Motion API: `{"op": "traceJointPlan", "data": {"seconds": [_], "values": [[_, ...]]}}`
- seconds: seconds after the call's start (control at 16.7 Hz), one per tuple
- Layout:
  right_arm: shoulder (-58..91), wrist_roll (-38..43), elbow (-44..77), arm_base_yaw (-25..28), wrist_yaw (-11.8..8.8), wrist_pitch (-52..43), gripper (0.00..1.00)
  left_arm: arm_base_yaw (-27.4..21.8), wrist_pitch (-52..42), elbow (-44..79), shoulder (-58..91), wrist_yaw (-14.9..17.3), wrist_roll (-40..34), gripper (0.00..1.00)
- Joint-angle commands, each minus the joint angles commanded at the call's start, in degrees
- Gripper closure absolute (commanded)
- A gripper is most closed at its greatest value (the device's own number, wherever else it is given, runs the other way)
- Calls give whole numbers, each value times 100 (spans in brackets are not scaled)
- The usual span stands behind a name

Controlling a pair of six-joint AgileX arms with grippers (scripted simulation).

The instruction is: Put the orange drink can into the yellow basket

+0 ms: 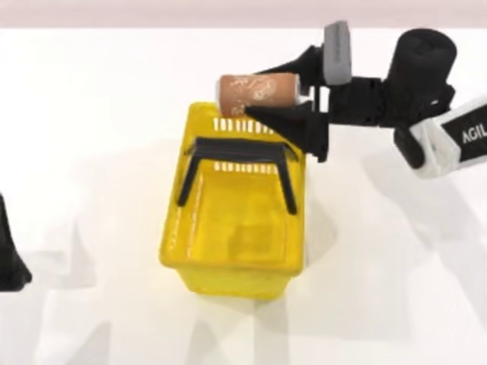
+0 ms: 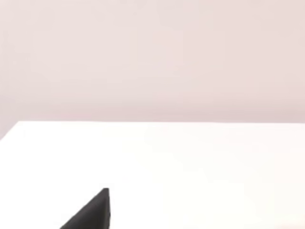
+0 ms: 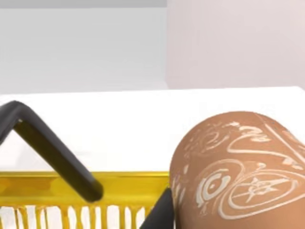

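Observation:
My right gripper (image 1: 260, 93) is shut on the orange drink can (image 1: 257, 91) and holds it lying on its side, in the air over the far rim of the yellow basket (image 1: 173, 249). The basket's black handle (image 1: 236, 149) stands up across its far half. In the right wrist view the can (image 3: 238, 171) fills the near corner. One dark finger (image 3: 164, 212) lies against it, above the yellow rim (image 3: 47, 183) and the handle (image 3: 52, 148). My left gripper (image 1: 9, 262) is parked at the table's left edge, open, with only one fingertip (image 2: 93, 213) showing in its wrist view.
The white table (image 1: 91, 114) spreads out on all sides of the basket. The right arm's black and white body (image 1: 426, 99) reaches in from the far right. The inside of the basket (image 1: 236, 228) shows only its yellow floor.

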Motion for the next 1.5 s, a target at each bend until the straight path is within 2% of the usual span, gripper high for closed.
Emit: {"op": "traceJointPlan", "data": {"seconds": [0.24, 1.02, 1.5], "values": [[20, -2, -10, 1, 1, 25, 100, 0, 0, 0, 0, 0, 0, 0], [20, -2, -10, 1, 1, 25, 2, 0, 0, 0, 0, 0, 0, 0], [20, -2, -10, 1, 1, 25, 0, 0, 0, 0, 0, 0, 0, 0]]}}
